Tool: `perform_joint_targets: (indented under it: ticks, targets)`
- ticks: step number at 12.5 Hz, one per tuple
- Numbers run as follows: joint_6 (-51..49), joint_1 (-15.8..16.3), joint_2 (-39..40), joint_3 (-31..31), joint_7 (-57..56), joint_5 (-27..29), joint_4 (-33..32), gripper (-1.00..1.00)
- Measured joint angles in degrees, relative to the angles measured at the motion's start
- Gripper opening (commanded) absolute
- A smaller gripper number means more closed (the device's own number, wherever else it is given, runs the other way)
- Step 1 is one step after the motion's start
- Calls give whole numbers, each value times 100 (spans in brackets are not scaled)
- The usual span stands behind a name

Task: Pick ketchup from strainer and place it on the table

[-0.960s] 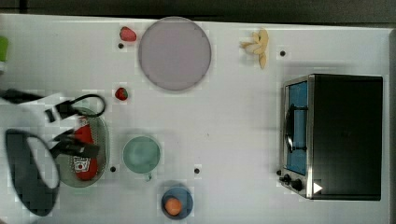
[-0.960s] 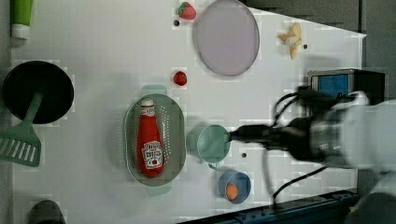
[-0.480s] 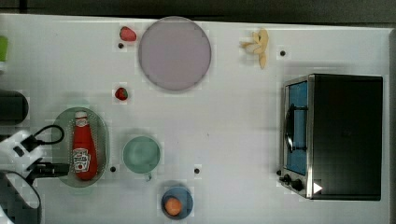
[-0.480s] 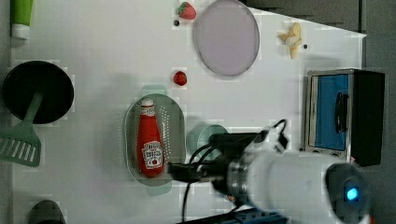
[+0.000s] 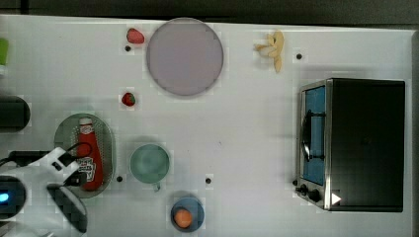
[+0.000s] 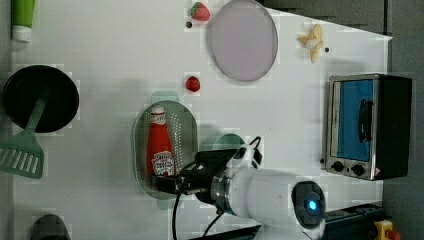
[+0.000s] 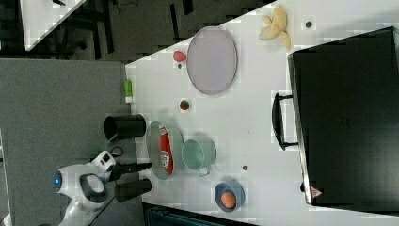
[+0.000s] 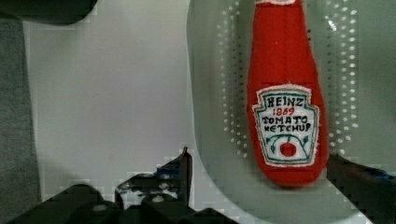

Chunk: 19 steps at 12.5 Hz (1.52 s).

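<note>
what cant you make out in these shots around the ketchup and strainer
- Base of the ketchup: in the top view the gripper overlaps it.
- Near end of the strainer: in the left view the arm covers it.
- Whether the fingers touch the strainer: the wrist view's edge cuts them off.

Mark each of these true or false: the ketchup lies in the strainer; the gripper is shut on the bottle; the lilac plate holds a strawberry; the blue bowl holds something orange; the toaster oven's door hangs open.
1. The ketchup lies flat in the strainer. True.
2. The gripper is shut on the bottle. False: its jaws stand open on either side of the bottle's base.
3. The lilac plate holds a strawberry. False: both strawberries lie on the table.
4. The blue bowl holds something orange. True.
5. The toaster oven has its door open. False: it is closed.
</note>
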Motion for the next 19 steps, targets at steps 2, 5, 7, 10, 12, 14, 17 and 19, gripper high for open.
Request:
perform_joint_targets:
  ticks: [2, 5, 7, 10, 12, 14, 17, 19]
  targets:
    - [487, -57, 662, -25, 3, -192, -11, 100]
    - [722, -111, 1300, -162, 15, -216, -22, 100]
    - [968, -99, 1463, -266, 30, -231, -34, 100]
    - [1125, 34, 1488, -574, 101, -260, 11, 100]
    - [1141, 181, 1536, -767, 115, -266, 78, 68]
    - [1209, 405, 1564, -960, 118, -255, 145, 20]
    - [1209, 560, 1572, -1055, 119, -245, 179, 18]
    - [1080, 577, 1502, -1002, 118, -243, 179, 18]
